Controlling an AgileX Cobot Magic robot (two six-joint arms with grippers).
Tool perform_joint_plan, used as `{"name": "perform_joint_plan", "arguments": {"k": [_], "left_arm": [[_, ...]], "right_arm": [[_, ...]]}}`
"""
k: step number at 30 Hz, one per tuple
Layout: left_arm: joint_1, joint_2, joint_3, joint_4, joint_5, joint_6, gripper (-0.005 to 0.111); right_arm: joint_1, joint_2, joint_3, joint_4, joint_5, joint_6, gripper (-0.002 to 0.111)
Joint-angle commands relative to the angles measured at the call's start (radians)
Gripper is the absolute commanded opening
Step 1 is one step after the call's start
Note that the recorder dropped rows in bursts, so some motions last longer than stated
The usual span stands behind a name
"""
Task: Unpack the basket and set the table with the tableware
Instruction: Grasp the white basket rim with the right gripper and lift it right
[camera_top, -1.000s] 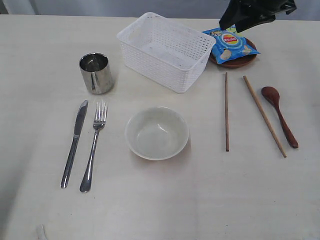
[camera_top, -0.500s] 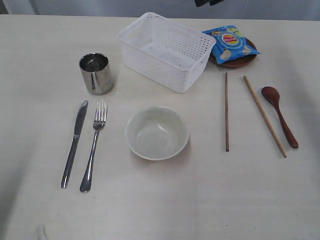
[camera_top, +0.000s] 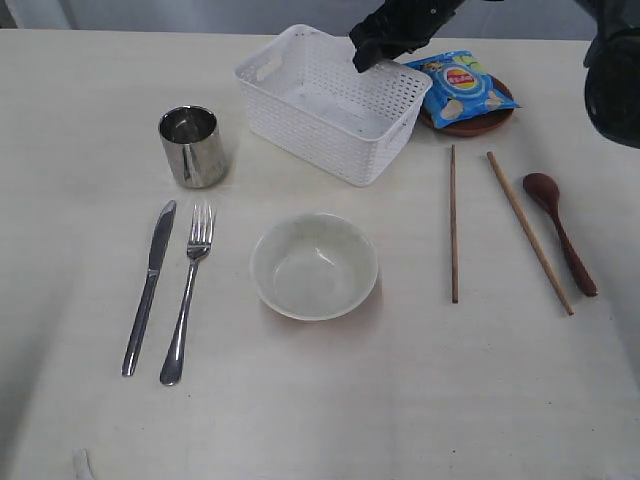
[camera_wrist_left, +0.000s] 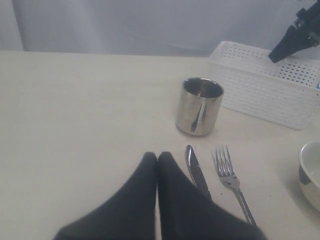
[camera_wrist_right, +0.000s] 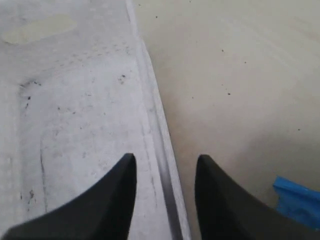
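Nearest the front edge of the table (camera_top: 400, 400), the knife (camera_top: 148, 288) and fork (camera_top: 187, 295) lie side by side toward the left edge. The white bowl (camera_top: 314, 266) sits in the middle, and the two chopsticks (camera_top: 453, 224) and the spoon (camera_top: 560, 230) lie toward the right edge. None of these has moved over the last second. The left gripper (camera_wrist_left: 157, 157) hangs in front of the knife and fork, its fingers pressed together on nothing. The steel cup (camera_top: 192, 146) stands behind the knife and fork.

The change is farther back. A second ago the right gripper (camera_top: 372, 52) was over the chip bag (camera_top: 460, 88), which rests on the brown plate (camera_top: 480, 122) near the far edge. It then rose almost out of sight. Now it has come back down over the far rim of the basket (camera_top: 310, 135), which stands beside the plate. Its wrist view shows the jaws spread, one finger (camera_wrist_right: 115, 200) over the basket's bare floor and the other outside over the tabletop, with the rim running between them. They do not yet pinch it.

The basket looks empty, so the unpacking seems finished. The arm is probably lining up to take the basket by its rim.
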Motion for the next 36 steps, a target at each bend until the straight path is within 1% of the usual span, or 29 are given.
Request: {"name": "perform_joint_plan", "arguments": {"k": [1,3,11,13,16,19,24,26,29,32,36], "left_arm": [[-0.005,-0.004,0.004,0.001,-0.002,0.003,0.000],[-0.005,-0.004,0.004,0.001,-0.002,0.003,0.000],[-0.005,-0.004,0.004,0.001,-0.002,0.003,0.000],[-0.005,-0.004,0.004,0.001,-0.002,0.003,0.000],[-0.005,-0.004,0.004,0.001,-0.002,0.003,0.000],[-0.005,-0.004,0.004,0.001,-0.002,0.003,0.000],[-0.005,-0.004,0.004,0.001,-0.002,0.003,0.000],[-0.005,-0.004,0.004,0.001,-0.002,0.003,0.000],[-0.005,-0.004,0.004,0.001,-0.002,0.003,0.000],[-0.005,-0.004,0.004,0.001,-0.002,0.003,0.000],[-0.005,-0.004,0.004,0.001,-0.002,0.003,0.000]], "right_arm": [[-0.002,0.011,-0.007,0.002,-0.005,-0.011,0.013],[-0.002,0.011,-0.007,0.002,-0.010,-0.014,0.000],[-0.005,-0.051,-0.113,0.006,0.018,-0.012,-0.001],[-0.018,-0.096,-0.127,0.008,0.019,-0.011,-0.001],[-0.063,-0.168,-0.129,0.006,0.027,0.009,-0.001],[-0.156,-0.227,-0.129,0.003,0.041,0.034,-0.001],[-0.354,-0.254,-0.112,0.017,0.045,0.068,-0.001],[-0.425,-0.249,-0.075,0.050,0.032,0.064,-0.001],[-0.530,-0.227,0.000,0.151,-0.008,0.018,-0.001],[-0.600,-0.195,0.071,0.227,-0.040,-0.024,-0.001],[-0.651,-0.137,0.116,0.232,-0.077,-0.041,-0.001]]}}
